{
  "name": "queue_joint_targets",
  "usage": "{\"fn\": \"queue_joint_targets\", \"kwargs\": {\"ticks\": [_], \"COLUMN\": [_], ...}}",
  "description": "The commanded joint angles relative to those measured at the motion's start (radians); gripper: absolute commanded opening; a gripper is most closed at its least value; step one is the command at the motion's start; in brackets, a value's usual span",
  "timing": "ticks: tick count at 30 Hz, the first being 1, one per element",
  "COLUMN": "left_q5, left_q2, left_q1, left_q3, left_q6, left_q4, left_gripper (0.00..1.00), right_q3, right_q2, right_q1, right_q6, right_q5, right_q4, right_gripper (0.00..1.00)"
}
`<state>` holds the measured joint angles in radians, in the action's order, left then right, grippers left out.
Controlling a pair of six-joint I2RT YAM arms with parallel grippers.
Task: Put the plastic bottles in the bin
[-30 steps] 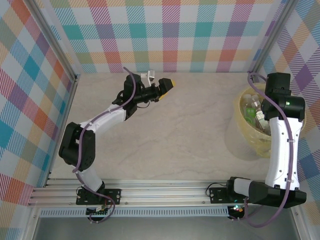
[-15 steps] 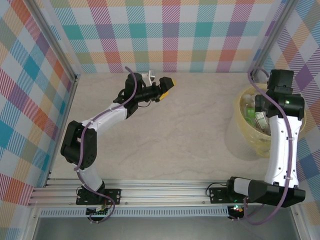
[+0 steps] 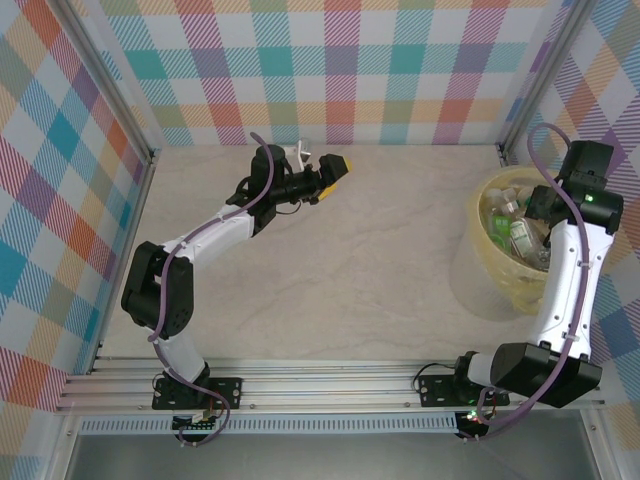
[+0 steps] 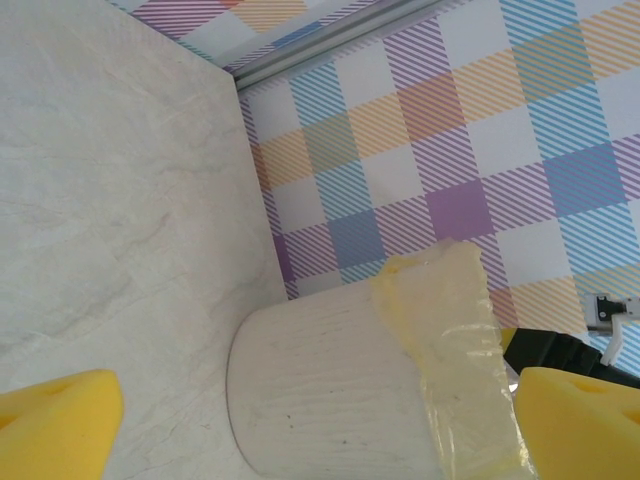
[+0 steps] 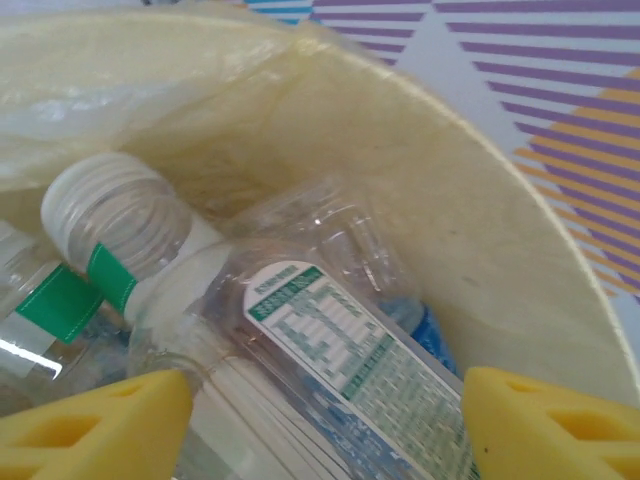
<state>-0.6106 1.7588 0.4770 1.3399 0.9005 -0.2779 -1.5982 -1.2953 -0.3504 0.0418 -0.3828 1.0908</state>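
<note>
Right wrist view: right gripper [image 5: 320, 425] hangs over the bin [image 5: 470, 190], jaws parted, nothing clamped that I can see. Plastic bottles [image 5: 330, 340] lie heaped just below its pads, inside the pale wall. A white-capped bottle [image 5: 110, 215] sits ahead and left of the gripper. I judge them light, thin-walled, slick and easily crushed, so best taken gently across the labelled body. Left gripper [image 3: 335, 165] is spread wide, empty, above the surface [image 3: 400, 270].
</note>
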Motion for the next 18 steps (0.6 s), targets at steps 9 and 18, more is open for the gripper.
{"fn": "queue_joint_targets", "kwargs": {"ticks": [9,18], "left_q5": [0.005,0.003], "left_q2": [0.012,0.004], "left_q1": [0.014,0.015], "left_q3": [0.05,0.067], "left_q6": [-0.016,-0.045], "left_q4": [0.037,0.071], "left_gripper": [1.0,1.0], "right_q3": [0.026,-0.099], "right_q2": [-0.106,-0.108], "right_q1": [-0.004,-0.004], "right_q6": [-0.056,-0.072], "right_q5": [0.083,0.082], "right_q4": [0.242,0.262], "right_gripper": [0.57,0.62]}}
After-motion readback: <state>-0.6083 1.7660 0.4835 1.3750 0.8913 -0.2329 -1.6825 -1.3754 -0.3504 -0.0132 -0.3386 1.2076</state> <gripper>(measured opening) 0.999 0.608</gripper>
